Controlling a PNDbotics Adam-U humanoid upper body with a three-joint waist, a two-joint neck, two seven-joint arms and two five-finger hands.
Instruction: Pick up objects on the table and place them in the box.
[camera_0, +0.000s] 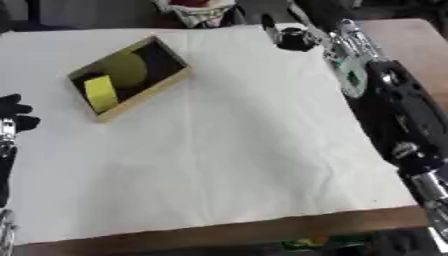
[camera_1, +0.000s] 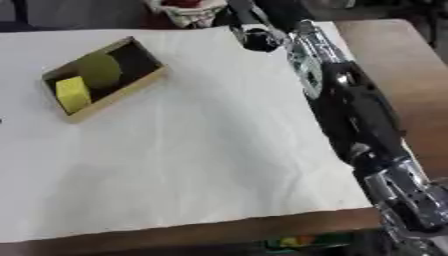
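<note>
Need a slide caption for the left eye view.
Box holds a yellow block and olive ball; right arm stretches along the table's right edge.

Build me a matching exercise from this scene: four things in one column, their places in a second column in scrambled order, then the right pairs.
Things:
1. yellow block
2. olive-green round object
3. left hand
4. right hand

Places:
A. at the table's far edge, on the right side
B. near end of the wooden box, inside it
C. at the table's left edge, left of the box
D. farther inside the box, behind the block

Pairs: 1-B, 2-D, 3-C, 4-A
</note>
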